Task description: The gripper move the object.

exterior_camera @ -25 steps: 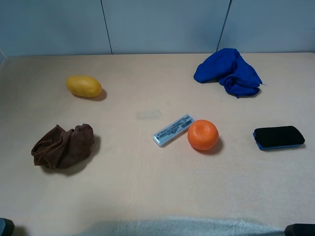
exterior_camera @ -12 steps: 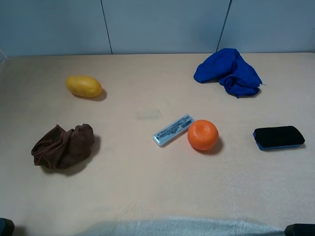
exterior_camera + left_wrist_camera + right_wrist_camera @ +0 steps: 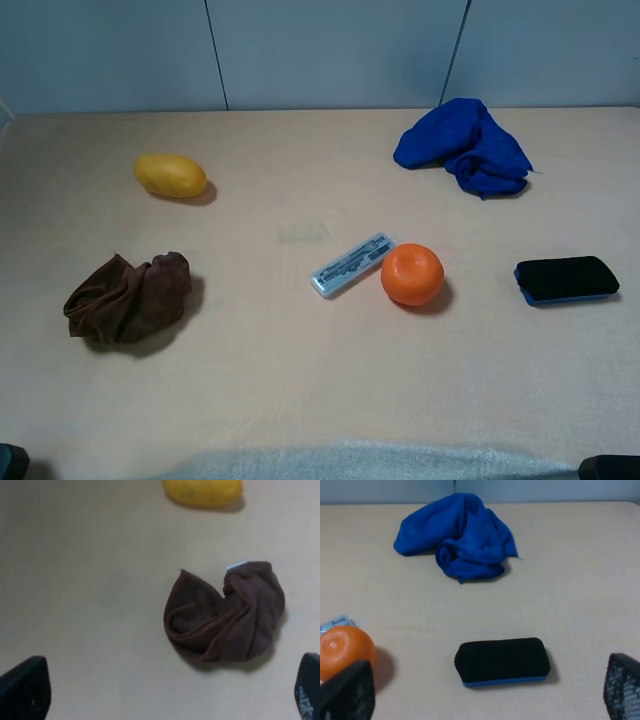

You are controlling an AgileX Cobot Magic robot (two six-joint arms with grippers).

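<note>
The object, a slim whitish-grey bar with dark markings (image 3: 352,264), lies diagonally near the table's middle, its right end close beside an orange (image 3: 412,274). A corner of it shows behind the orange in the right wrist view (image 3: 337,622). My left gripper (image 3: 170,687) is open and empty at the near left edge, facing a brown cloth (image 3: 227,615). My right gripper (image 3: 484,696) is open and empty at the near right edge, facing a black-topped eraser block (image 3: 502,661). In the high view only small dark bits of the arms show at the bottom corners.
A yellow fruit (image 3: 171,175) lies at the far left and the brown cloth (image 3: 128,297) at the near left. A blue cloth (image 3: 465,145) lies at the far right and the eraser block (image 3: 566,279) at the right. A pale strip (image 3: 350,462) runs along the front edge.
</note>
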